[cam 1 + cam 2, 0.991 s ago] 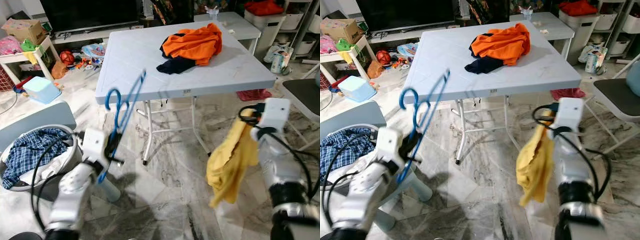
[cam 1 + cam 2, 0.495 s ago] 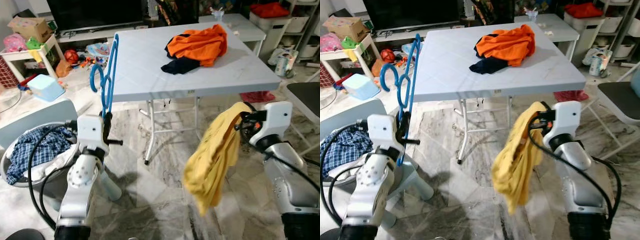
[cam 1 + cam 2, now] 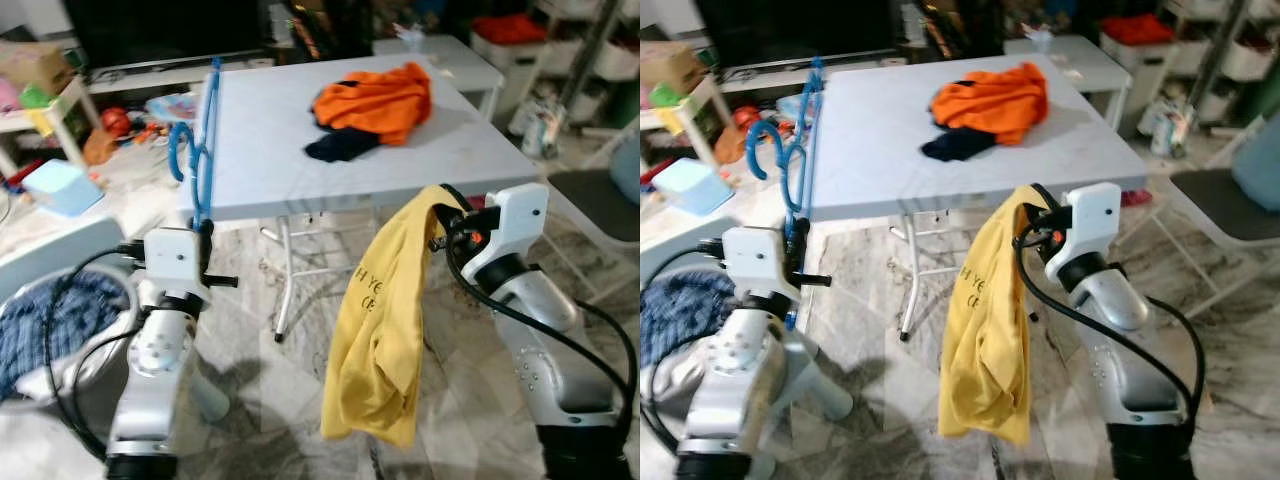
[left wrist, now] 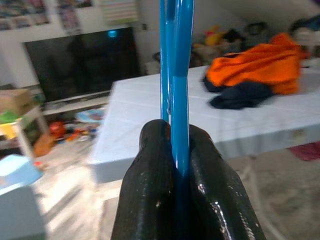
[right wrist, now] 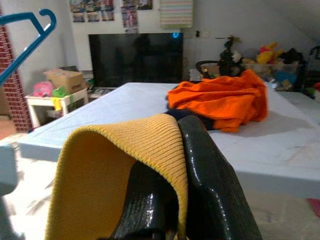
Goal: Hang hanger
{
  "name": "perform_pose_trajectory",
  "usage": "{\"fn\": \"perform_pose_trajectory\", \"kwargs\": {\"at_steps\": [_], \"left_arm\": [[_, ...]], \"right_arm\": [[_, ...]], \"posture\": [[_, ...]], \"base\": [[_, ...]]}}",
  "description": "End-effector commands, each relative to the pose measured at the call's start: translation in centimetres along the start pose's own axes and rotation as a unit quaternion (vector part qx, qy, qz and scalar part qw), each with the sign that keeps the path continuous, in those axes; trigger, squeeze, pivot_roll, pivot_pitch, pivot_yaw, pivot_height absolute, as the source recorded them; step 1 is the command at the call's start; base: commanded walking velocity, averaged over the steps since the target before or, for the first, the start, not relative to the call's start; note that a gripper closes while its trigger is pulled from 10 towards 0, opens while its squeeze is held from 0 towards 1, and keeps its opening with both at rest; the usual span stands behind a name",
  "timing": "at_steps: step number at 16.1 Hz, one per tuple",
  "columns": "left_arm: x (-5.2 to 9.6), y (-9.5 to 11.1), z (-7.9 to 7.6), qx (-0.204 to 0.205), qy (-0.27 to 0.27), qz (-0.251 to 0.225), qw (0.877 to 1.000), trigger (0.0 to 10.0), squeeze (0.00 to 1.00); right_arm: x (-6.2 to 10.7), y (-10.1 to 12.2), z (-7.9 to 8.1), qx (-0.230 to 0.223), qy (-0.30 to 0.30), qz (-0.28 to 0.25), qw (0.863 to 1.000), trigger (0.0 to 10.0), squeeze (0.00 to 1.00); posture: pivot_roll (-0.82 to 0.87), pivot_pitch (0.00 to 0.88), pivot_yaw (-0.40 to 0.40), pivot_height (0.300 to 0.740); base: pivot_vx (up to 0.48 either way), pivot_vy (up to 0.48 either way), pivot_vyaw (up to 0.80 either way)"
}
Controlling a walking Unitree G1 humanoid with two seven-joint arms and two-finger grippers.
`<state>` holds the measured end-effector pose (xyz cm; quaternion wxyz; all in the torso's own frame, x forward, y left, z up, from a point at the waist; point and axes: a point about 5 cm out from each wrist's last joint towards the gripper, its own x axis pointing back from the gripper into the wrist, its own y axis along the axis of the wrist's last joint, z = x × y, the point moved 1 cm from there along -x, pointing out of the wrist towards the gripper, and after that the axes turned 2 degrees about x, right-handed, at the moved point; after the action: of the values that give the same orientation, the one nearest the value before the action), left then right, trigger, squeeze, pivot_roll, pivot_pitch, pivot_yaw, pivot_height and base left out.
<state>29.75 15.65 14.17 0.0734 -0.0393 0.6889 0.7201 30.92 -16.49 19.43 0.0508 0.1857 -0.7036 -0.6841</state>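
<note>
Blue plastic, thin and stiff: the blue plastic clothes hanger (image 3: 203,135) stands upright in my left gripper (image 4: 175,145), whose black fingers are clamped on its lower bar, hook at mid-height facing away from the table. My right gripper (image 5: 175,150) is pinched on the collar of the yellow ribbed T-shirt (image 3: 385,320), which hangs limp toward the marble floor (image 3: 270,400). Hanger and shirt are well apart, long axes both vertical, in front of the white folding table (image 3: 290,170). I judge the hanger must tilt toward the collar.
</note>
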Motion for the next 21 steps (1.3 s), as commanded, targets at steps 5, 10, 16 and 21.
{"fn": "perform_pose_trajectory", "kwargs": {"at_steps": [5,10,16,21], "left_arm": [[-0.3,0.4,0.7,-0.008,0.020,-0.008,1.000,10.0,0.00],[-0.4,1.0,1.1,-0.009,0.036,-0.020,0.999,10.0,0.00],[-0.6,1.4,1.1,-0.010,0.044,-0.026,0.999,10.0,0.00],[-0.6,1.4,1.3,-0.010,0.049,-0.025,0.998,10.0,0.00]], "right_arm": [[-1.0,1.6,0.9,-0.013,0.009,-0.033,0.999,10.0,0.00],[-1.5,1.4,1.2,-0.019,0.003,-0.035,0.999,10.0,0.00],[-3.1,1.9,1.5,-0.014,0.006,-0.053,0.998,10.0,0.00],[-3.7,1.9,1.6,-0.017,0.006,-0.057,0.998,10.0,0.00]], "posture": [[-0.11,0.000,0.037,0.740],[-0.09,0.000,0.037,0.740],[-0.09,0.000,0.036,0.740],[-0.08,0.000,0.031,0.740]], "base": [[0.410,0.000,0.00],[0.428,0.000,0.00],[0.466,0.000,0.13],[0.461,0.000,0.63]]}}
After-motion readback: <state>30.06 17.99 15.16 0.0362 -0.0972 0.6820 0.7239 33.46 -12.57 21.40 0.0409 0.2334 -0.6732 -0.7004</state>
